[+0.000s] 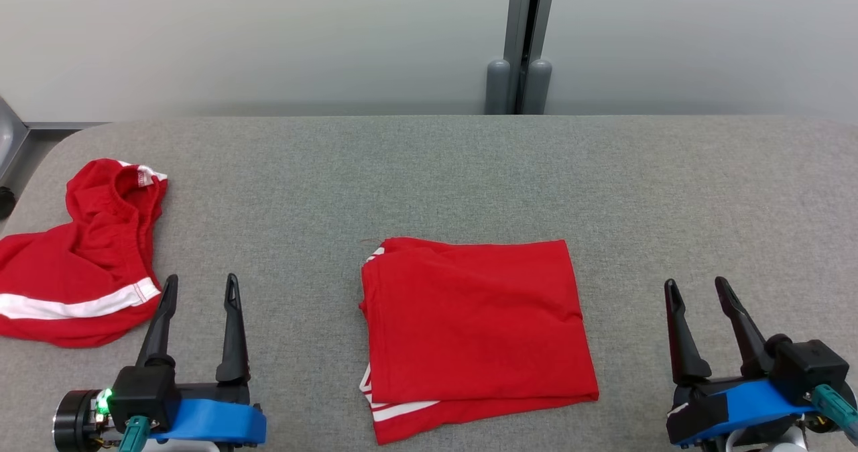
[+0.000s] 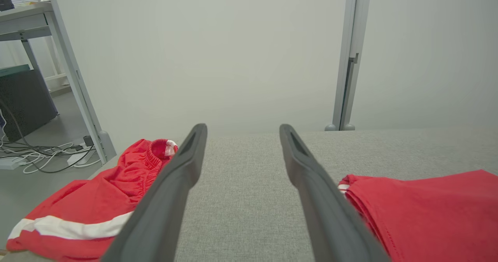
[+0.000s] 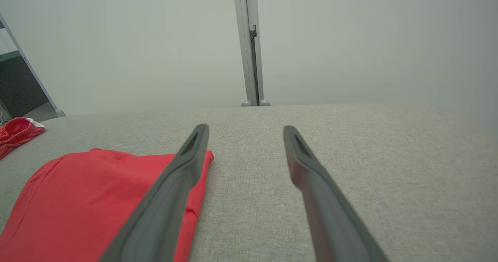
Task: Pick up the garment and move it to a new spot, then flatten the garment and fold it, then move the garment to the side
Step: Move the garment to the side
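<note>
So, garment (image 1: 477, 334) sits between left gripper (image 1: 201, 281) and right gripper (image 1: 695, 281), both jaws wide, empty. Looks soft, floppy, light; I'd pinch its stacked edge.

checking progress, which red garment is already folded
The centre garment: a flat, squared-off rectangle with layered edges. The left garment lies crumpled, its waistband bunched up.

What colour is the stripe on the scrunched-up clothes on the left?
White. The stripe crosses the red crumpled garment; the head view shows it best.
</note>
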{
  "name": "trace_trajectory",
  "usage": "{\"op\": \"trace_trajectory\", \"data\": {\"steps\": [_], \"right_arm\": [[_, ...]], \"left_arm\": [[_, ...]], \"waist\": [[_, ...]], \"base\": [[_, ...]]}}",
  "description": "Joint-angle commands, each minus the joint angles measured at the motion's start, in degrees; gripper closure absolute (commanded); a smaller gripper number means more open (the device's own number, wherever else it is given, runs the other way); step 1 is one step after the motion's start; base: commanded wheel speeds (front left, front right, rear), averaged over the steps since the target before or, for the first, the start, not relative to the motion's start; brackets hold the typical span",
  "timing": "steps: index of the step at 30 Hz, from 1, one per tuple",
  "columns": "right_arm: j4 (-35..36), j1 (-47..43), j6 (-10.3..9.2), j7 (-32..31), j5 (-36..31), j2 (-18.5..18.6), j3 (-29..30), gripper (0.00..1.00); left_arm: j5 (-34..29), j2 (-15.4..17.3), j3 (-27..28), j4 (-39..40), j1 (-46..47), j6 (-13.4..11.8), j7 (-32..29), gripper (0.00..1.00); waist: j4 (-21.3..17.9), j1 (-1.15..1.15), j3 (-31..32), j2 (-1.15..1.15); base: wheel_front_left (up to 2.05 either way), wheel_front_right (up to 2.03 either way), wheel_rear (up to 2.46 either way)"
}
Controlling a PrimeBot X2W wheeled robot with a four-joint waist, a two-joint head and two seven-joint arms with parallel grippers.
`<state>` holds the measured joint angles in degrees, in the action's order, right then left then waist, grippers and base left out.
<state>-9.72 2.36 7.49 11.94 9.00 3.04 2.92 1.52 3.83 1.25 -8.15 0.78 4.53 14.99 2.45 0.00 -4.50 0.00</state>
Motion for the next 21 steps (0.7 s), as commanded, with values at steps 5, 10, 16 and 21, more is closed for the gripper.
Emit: {"op": "trace_trajectory", "data": {"steps": [5, 10, 16, 21], "right_arm": [[-0.47, -0.16, 0.01, -0.34, -0.32, -0.14, 0.21, 0.0], [-1.12, 3.06, 0.01, -1.79, -1.3, 0.12, -1.71, 0.0], [-2.61, 9.41, 0.01, -5.07, -1.58, 1.76, -5.82, 0.0], [-6.71, 13.93, 0.01, -9.42, -1.27, 3.05, -8.18, 0.0]], "left_arm": [[-0.01, 0.5, -0.17, -0.36, 0.12, -0.4, 0.28, 0.0], [0.36, 0.68, -0.11, -0.35, 0.57, -0.51, 0.28, 0.0], [0.54, 0.96, -0.2, -0.33, 2.06, -0.58, 0.28, 0.0], [0.83, 0.83, -0.42, -0.74, 3.12, -0.64, 0.28, 0.0]], "waist": [[0.11, 0.0, -0.08, 0.0], [0.12, 0.0, -0.62, 0.0], [0.96, 0.0, -2.07, 0.0], [2.05, 0.0, -3.27, 0.0]], "base": [[0.0, 0.0, 0.0], [0.0, 0.0, 0.0], [0.0, 0.0, 0.0], [0.0, 0.0, 0.0]]}}
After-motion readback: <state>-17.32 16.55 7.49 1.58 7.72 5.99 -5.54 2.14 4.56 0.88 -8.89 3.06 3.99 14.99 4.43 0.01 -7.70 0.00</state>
